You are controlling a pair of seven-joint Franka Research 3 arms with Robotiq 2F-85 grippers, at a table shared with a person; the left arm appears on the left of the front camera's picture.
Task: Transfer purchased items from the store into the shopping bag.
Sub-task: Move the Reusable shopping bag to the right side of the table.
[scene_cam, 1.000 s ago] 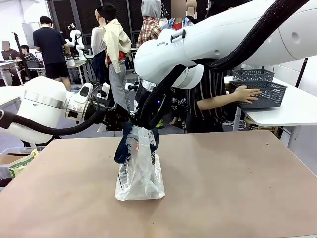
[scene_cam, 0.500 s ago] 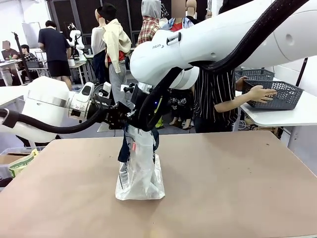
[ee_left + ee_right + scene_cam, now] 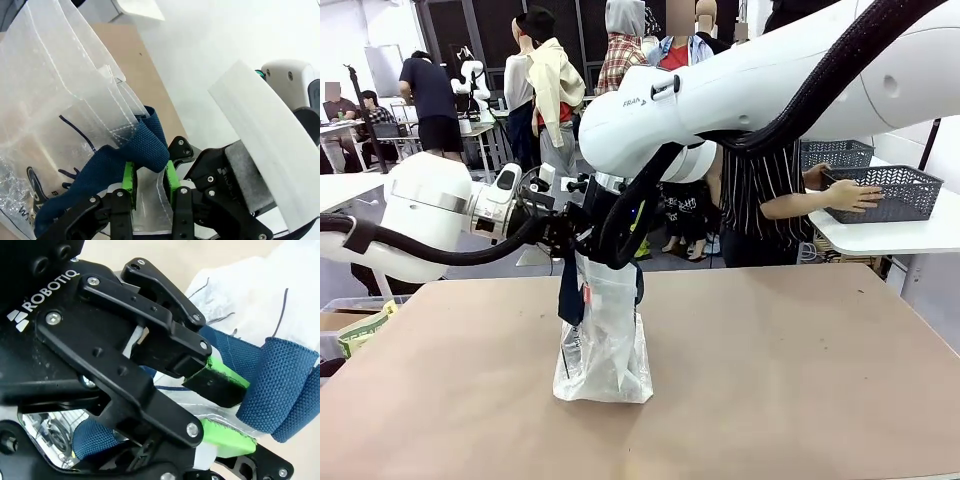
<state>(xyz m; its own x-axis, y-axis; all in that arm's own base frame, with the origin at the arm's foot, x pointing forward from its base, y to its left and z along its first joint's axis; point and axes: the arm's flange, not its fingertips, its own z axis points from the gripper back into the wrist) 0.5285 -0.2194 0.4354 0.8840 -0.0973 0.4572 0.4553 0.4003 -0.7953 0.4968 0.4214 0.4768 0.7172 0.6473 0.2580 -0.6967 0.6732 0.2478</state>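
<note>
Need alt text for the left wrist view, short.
The left pincer, its green pads part open, is by the navy blue woven strap handle of a translucent white crinkly plastic shopping bag. Brown tabletop lies beyond, and the other arm's black pincer body sits close at the right.

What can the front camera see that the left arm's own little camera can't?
Front view alone: the person at the far side, a hand on a dark basket, and the whole shopping bag standing on the table. Left wrist view alone: the green pads part open by a blue strap handle up close. Both share the bag and the left gripper.
</note>
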